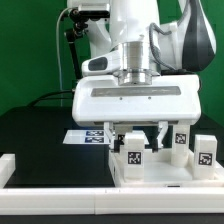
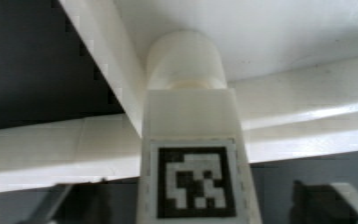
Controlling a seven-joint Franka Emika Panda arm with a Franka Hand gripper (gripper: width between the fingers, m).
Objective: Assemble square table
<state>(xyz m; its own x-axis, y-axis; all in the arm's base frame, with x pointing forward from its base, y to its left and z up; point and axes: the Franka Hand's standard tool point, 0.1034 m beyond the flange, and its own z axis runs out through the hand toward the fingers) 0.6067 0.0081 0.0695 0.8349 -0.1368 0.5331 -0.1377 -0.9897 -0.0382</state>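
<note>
The white square tabletop (image 1: 150,176) lies tray-like near the front of the table. Three short white tagged legs stand upright on it: one (image 1: 133,152) between my fingers, one (image 1: 181,140) behind it and one (image 1: 205,152) at the exterior view's right. My gripper (image 1: 138,140) hangs straight over the first leg, open, with a finger on each side. In the wrist view this leg (image 2: 194,120) runs down the middle with its tag facing the camera. Both dark fingertips (image 2: 60,205) stand apart from it, with the tabletop's rim (image 2: 309,120) behind.
The marker board (image 1: 90,135) lies flat on the black table behind the tabletop. A long white border rail (image 1: 50,196) runs along the front edge and turns up the exterior view's left side. A green wall closes the back.
</note>
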